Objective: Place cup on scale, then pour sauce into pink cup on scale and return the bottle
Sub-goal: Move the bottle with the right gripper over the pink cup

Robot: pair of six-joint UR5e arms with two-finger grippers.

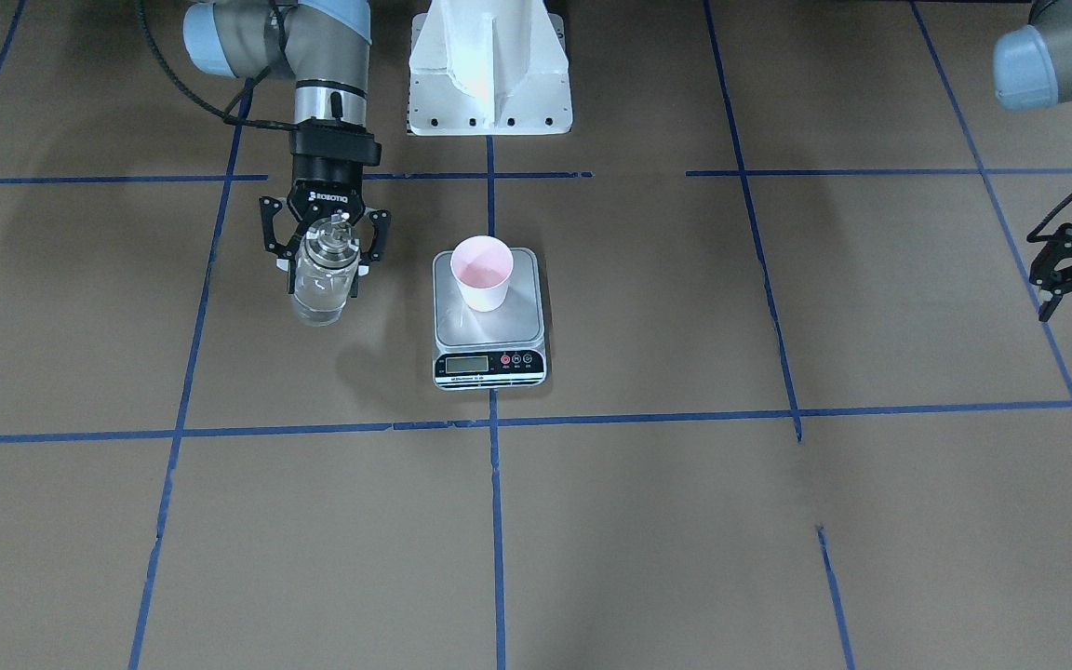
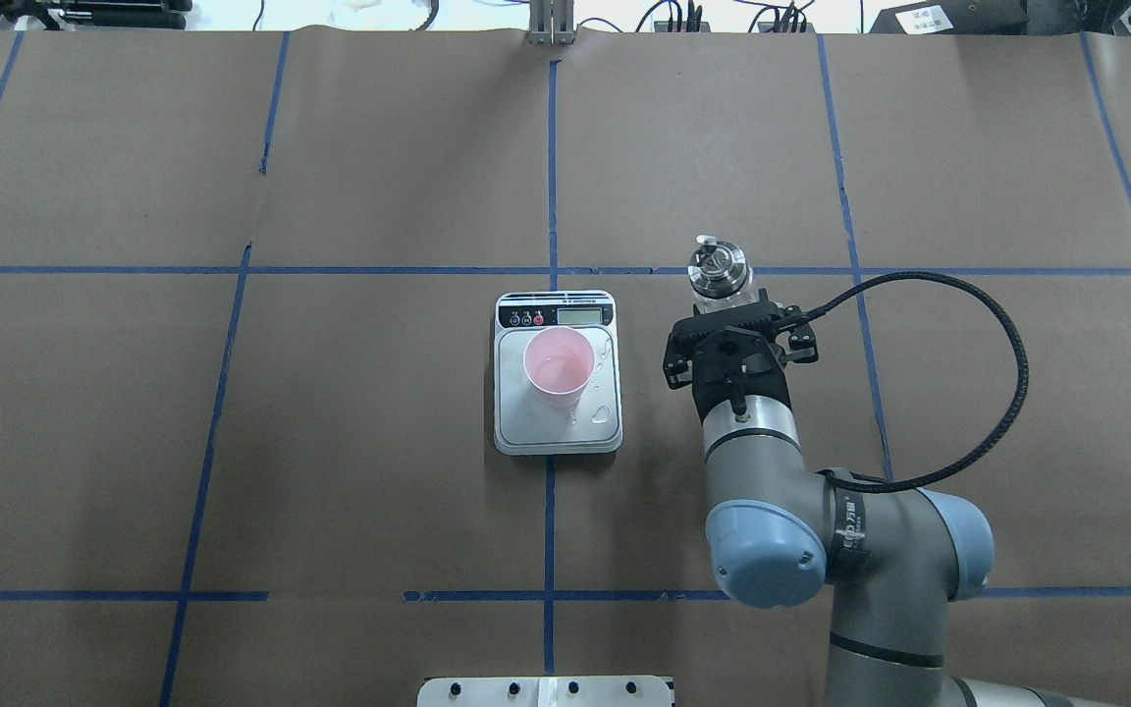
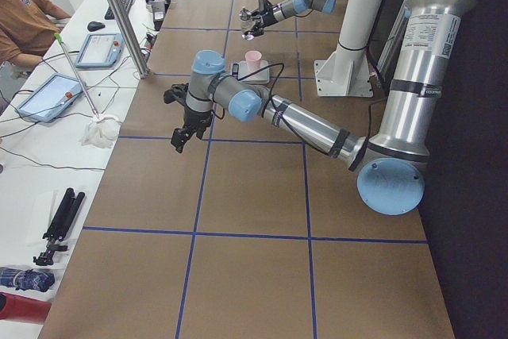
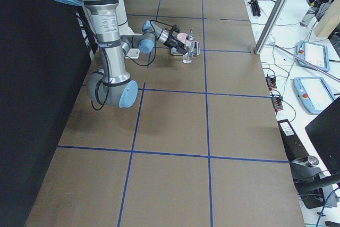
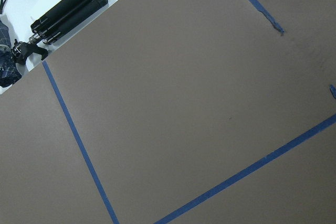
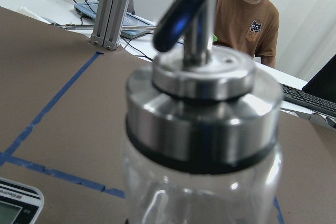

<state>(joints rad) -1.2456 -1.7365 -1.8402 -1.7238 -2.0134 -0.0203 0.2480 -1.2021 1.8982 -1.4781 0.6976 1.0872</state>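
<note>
The pink cup (image 1: 480, 272) stands upright on the scale (image 1: 489, 358). A few drops lie on the scale's platform (image 2: 603, 412). My right gripper (image 1: 322, 270) is shut on the clear glass bottle (image 1: 320, 288), which is upright beside the scale on my right. Its silver collar and spout fill the right wrist view (image 6: 202, 108). I cannot tell if its base touches the table. My left gripper (image 1: 1052, 288) is open and empty, far off at my left table edge.
The white robot base mount (image 1: 489, 74) stands behind the scale. Blue tape lines cross the brown table cover. A side bench with tablets (image 3: 48, 93) and an operator (image 3: 24, 17) lies across the table. A black tripod (image 5: 65, 11) lies past the table's left end.
</note>
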